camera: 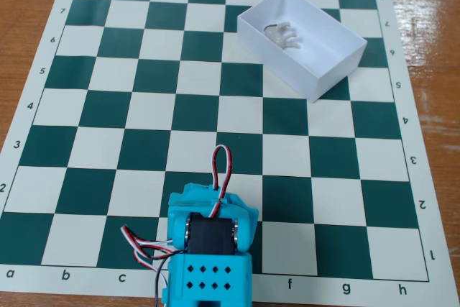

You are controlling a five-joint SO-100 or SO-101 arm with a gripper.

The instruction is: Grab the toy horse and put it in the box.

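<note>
fixed view, looking down on a green-and-white chessboard mat point(108, 106) spread over a wooden table point(29, 5). white open-top box point(327, 70) sitting at the mat's upper right, turned at an angle to the squares, across roughly the e to g files near ranks 6 to 8 as printed. toy horse point(282, 33) lying inside the box, in its upper-left part near the far wall, pale grey-white with a darker bit at one end; looks to be on its side, pose hard to read at this size. not touched by anything.

turquoise arm point(208, 264) entering from the bottom edge, centre-left, over the c to e files at ranks 1 to 2. black servo block point(211, 235) on its top face, perforated plate point(207, 272) below it. red-white-black wires point(221, 167) looping up above the housing, another bundle point(140, 246) curling out to the left. end effector point(208, 195) at the top end of the arm, tucked under the housing, fingers hidden from this angle; cannot tell how far apart the jaws stand, nothing seen held. well apart from the box and horse, several squares of bare board between.
</note>
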